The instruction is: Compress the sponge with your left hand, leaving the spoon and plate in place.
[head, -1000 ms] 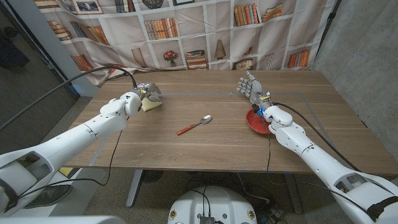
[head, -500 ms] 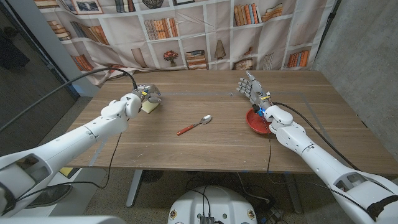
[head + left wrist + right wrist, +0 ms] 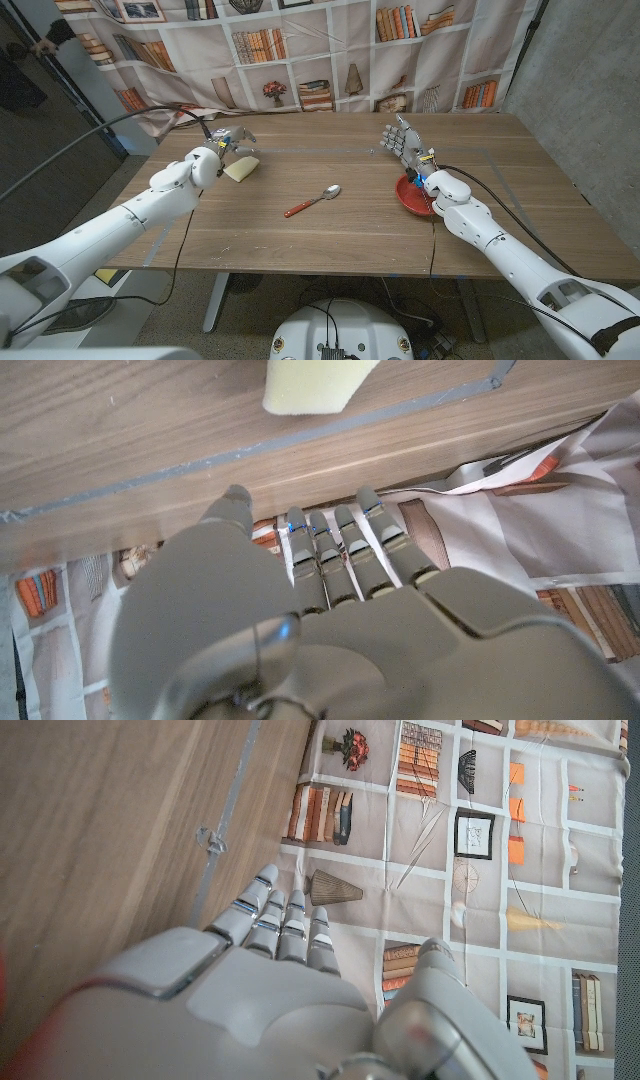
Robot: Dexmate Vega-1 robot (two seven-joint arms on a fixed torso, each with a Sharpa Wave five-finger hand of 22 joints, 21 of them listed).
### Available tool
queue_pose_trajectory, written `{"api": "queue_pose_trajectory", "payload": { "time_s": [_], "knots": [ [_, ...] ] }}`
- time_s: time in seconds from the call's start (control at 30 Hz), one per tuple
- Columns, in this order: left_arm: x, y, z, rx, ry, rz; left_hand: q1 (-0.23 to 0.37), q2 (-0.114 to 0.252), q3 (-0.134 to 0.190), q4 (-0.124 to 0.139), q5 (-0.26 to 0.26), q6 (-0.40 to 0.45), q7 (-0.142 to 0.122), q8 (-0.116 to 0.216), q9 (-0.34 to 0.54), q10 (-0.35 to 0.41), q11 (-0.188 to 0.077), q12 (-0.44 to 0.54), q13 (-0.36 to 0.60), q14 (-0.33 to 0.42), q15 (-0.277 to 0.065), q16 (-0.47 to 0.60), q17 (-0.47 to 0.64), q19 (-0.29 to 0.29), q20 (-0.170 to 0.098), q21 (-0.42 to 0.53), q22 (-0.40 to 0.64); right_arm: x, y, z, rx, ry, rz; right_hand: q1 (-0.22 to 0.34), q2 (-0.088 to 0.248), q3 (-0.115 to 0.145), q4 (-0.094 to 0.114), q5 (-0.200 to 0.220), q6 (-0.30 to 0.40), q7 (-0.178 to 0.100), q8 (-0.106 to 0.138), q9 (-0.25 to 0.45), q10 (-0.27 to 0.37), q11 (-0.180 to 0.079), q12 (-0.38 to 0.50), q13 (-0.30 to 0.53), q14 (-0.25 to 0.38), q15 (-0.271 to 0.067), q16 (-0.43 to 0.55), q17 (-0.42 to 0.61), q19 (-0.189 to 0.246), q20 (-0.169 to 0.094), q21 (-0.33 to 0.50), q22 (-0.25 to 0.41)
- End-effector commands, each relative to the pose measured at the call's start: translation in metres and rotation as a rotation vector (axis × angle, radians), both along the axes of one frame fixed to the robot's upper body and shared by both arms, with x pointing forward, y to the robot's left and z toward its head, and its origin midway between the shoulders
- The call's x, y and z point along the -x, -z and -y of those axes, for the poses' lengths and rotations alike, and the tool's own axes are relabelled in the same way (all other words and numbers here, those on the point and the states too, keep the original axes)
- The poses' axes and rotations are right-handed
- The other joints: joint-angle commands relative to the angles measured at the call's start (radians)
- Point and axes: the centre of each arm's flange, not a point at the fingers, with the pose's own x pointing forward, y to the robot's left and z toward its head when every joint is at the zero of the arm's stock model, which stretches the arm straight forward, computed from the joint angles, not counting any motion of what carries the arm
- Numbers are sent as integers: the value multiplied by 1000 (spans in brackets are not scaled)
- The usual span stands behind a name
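Overhead: left hand [image 3: 229, 139] released, fingers apart, just behind sponge [image 3: 240, 169] at table's [image 3: 330, 240] left-rear. Spoon [image 3: 312, 201] mid-table. Right hand [image 3: 405, 142] spread, upright beside plate [image 3: 412, 197].
Left wrist: sponge [image 3: 310, 384] seen beyond fingertips [image 3: 367, 500], apart.
Right wrist: fingers [image 3: 280, 920] extended, nothing held.

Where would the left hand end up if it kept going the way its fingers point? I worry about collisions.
Probably the printed bookshelf backdrop past the wooden table's far edge. The left hand points beyond the pale yellow sponge; depth is unclear.
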Motion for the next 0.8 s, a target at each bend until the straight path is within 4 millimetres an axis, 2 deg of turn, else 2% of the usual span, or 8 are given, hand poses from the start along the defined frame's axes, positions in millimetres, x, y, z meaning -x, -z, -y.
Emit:
{"api": "queue_pose_trajectory", "payload": {
  "time_s": [0.03, 0.13, 0.33, 0.43, 0.5, 0.6, 0.8],
  "knots": [
    [6, -6, -16, 394, 325, 55, -56, 25, -9, 41, 1, -27, 28, -15, 0, -2, 32, 8, -9, -1, 33, 8, -7, -5, 33, -9, 5, 9, 0, 0, 5, 10, 25, 8, -1, 2, -4, 0, 8, 1, 2, 6, 8, 0, -4, 6, 2, 0, -2, 2, 3, -5, -4, 4],
    [6, -5, -12, 491, 422, 72, -94, 35, -20, 65, -4, -69, 42, -26, -1, -16, 53, 5, -17, -7, 46, 7, -14, -8, 42, -14, 5, 12, -3, 2, 11, 14, 40, 8, -1, 2, -4, 0, 9, 1, 2, 6, 9, 0, -4, 6, 2, 0, -2, 2, 3, -5, -4, 4],
    [1, -5, 3, 636, 587, 51, -145, 35, -41, 89, -7, -136, 46, -36, -2, -52, 69, -2, -30, -35, 62, -1, -24, -16, 51, -24, 5, 16, -11, 6, 25, 12, 65, 8, -2, 1, -5, 0, 11, 0, 2, 5, 8, -1, -5, 6, 2, 0, -2, 2, 3, -4, -5, 4],
    [-7, -2, 10, 710, 655, 31, -204, 30, -69, 103, -4, -211, 44, -39, -4, -106, 82, -8, -47, -74, 77, -7, -38, -34, 61, -39, 5, 16, -16, 8, 27, 8, 81, 8, -2, 1, -5, 0, 12, 0, 2, 5, 9, -1, -4, 6, 3, 0, -2, 2, 3, -4, -6, 4],
    [-11, -1, 15, 744, 691, 20, -237, 26, -85, 106, -2, -260, 42, -39, -6, -141, 98, -10, -59, -102, 83, -10, -45, -48, 68, -49, 5, 15, -18, 9, 27, 1, 93, 8, -3, 1, -5, 0, 12, -1, 2, 5, 9, -1, -4, 6, 3, 0, -2, 2, 3, -4, -6, 4],
    [-11, -1, 22, 757, 714, 17, -281, 22, -108, 105, 2, -327, 37, -39, -9, -189, 107, -9, -79, -144, 90, -12, -57, -74, 75, -68, 5, 14, -21, 9, 29, -8, 101, 8, -3, 0, -5, 0, 13, -1, 3, 5, 9, -1, -4, 6, 3, 0, -2, 2, 4, -3, -6, 4],
    [-9, 1, 25, 759, 731, 24, -297, 21, -117, 104, 4, -344, 34, -36, -11, -213, 107, -10, -87, -169, 82, -15, -61, -89, 76, -78, 5, 12, -23, 10, 23, -13, 104, 8, -3, 0, -5, 0, 14, 0, 3, 5, 10, 0, -4, 6, 3, 1, -2, 2, 4, -3, -8, 4]
  ]
}}
